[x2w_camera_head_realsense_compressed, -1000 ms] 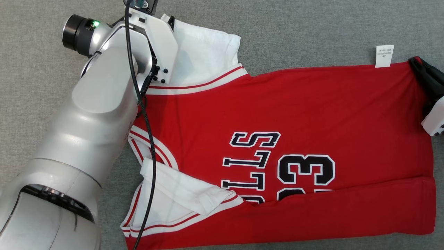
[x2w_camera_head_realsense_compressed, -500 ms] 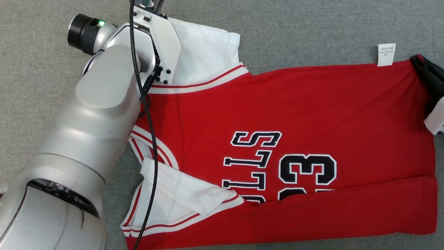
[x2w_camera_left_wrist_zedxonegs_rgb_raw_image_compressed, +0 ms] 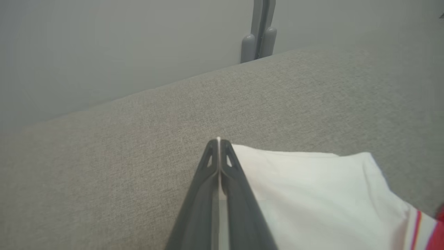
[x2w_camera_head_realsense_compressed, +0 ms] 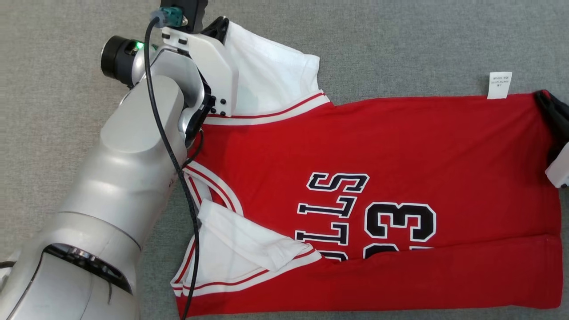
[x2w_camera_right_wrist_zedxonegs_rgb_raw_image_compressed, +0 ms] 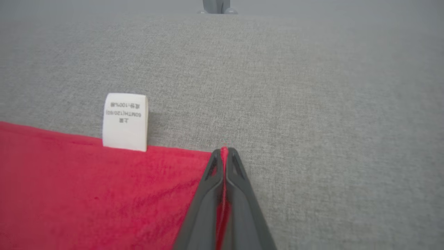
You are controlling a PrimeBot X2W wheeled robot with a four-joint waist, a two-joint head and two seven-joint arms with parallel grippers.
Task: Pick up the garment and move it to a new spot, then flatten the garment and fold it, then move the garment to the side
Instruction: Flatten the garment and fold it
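**A:** Where's the jersey [x2w_camera_head_realsense_compressed: 400, 142]?

**B:** Spread on the grey table [x2w_camera_head_realsense_compressed: 400, 40], print up, with its near edge already folded over the lettering.

**A:** What's new?

**B:** The left gripper [x2w_camera_left_wrist_zedxonegs_rgb_raw_image_compressed: 218, 143] was wide a second ago. Now it's clamped on the edge of the white sleeve [x2w_camera_left_wrist_zedxonegs_rgb_raw_image_compressed: 305, 194], with a sliver of white between its tips. The right gripper [x2w_camera_right_wrist_zedxonegs_rgb_raw_image_compressed: 224, 152] is still pinched shut on the red hem corner, near the label [x2w_camera_right_wrist_zedxonegs_rgb_raw_image_compressed: 125, 121].

**A:** Meaning?

**B:** Both far corners are held, so I'd say the next fold can begin.

**A:** The jersey sits lower than before.

**B:** The whole head view shifted. That's the camera moving, not the cloth.
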